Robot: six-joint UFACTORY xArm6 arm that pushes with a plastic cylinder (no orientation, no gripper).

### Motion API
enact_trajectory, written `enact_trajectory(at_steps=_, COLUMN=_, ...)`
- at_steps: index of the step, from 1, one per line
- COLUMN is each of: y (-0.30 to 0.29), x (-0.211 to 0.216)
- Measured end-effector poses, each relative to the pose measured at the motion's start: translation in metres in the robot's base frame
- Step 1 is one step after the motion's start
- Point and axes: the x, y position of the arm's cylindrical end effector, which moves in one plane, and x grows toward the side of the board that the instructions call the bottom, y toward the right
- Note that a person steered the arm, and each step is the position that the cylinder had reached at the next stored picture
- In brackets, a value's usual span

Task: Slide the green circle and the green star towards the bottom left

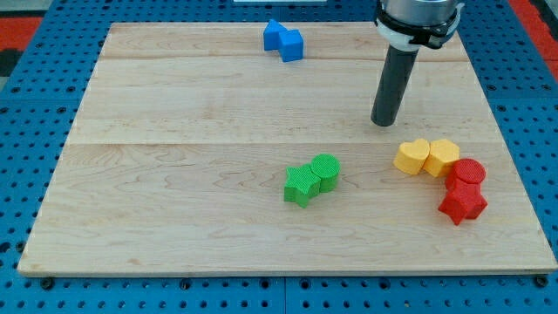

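The green circle (325, 171) and the green star (302, 185) sit touching each other just right of the board's middle, the star to the lower left of the circle. My tip (383, 123) rests on the board up and to the right of the green circle, well apart from it. The dark rod rises from the tip to the arm at the view's top.
Two blue blocks (283, 40) touch each other near the top edge. A yellow heart (412, 157) and a yellow hexagon (443, 157) lie below my tip at the right. A red circle (467, 173) and a red star (462, 203) sit beside them. The wooden board (174, 174) lies on a blue pegboard.
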Motion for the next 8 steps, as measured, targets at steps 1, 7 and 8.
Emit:
enact_trajectory(at_steps=1, y=0.022, x=-0.010)
enact_trajectory(at_steps=7, y=0.014, x=-0.017)
enact_trajectory(at_steps=8, y=0.003, x=0.015)
